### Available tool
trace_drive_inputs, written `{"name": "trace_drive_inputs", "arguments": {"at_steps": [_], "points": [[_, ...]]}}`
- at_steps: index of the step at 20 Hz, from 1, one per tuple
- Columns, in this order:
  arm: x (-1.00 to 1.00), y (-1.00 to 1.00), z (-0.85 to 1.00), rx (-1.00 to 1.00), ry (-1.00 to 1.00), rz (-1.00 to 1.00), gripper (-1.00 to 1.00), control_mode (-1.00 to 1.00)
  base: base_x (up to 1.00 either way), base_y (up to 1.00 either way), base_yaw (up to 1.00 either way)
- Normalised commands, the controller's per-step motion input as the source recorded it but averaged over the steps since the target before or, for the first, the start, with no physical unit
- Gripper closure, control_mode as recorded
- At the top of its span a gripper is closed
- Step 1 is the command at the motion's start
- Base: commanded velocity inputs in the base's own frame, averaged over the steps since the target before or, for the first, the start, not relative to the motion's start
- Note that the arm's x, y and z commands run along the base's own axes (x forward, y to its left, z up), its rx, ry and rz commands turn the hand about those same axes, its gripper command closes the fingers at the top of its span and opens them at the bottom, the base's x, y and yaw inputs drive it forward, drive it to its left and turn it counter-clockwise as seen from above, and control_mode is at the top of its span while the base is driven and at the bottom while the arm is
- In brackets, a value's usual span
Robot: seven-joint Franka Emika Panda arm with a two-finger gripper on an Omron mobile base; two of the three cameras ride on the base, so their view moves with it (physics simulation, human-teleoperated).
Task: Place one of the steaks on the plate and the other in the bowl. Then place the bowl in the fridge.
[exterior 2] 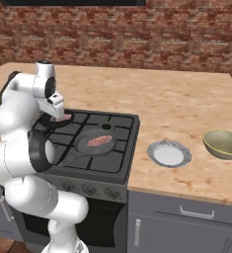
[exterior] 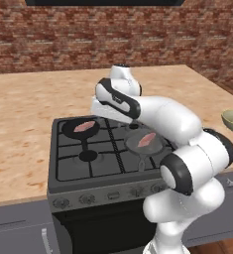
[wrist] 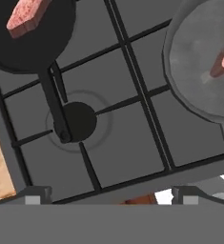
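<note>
Wide-open, empty end effector [wrist: 108, 198] hovers over the stove; steak [exterior: 84, 126] looks soft, slippery: pinch across its narrow middle

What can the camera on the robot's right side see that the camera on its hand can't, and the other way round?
The right base view takes in the plate and the bowl on the counter, plus the brick wall. The hand view alone gives a close look at a burner under the open gripper. Both show the steaks, one in the black skillet and one in the grey pan.
</note>
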Motion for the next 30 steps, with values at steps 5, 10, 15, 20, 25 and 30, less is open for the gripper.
{"name": "trace_drive_inputs", "arguments": {"at_steps": [5,10,15,20,25,30], "points": [[0.31,0.04,-0.15,0.00,0.08,-0.04,-1.00,-1.00,0.00,0.00,0.00],[0.21,0.10,-0.16,0.00,0.01,-0.02,-1.00,-1.00,0.00,0.00,0.00],[0.08,0.08,-0.19,0.00,0.00,0.00,-1.00,-1.00,0.00,0.00,0.00],[0.13,0.07,-0.22,0.00,0.00,0.00,-1.00,-1.00,0.00,0.00,0.00],[0.20,0.09,-0.11,0.00,0.00,-0.01,-1.00,-1.00,0.00,0.00,0.00],[0.26,0.18,-0.01,0.00,0.00,-0.05,-1.00,-1.00,0.00,0.00,0.00]]}}
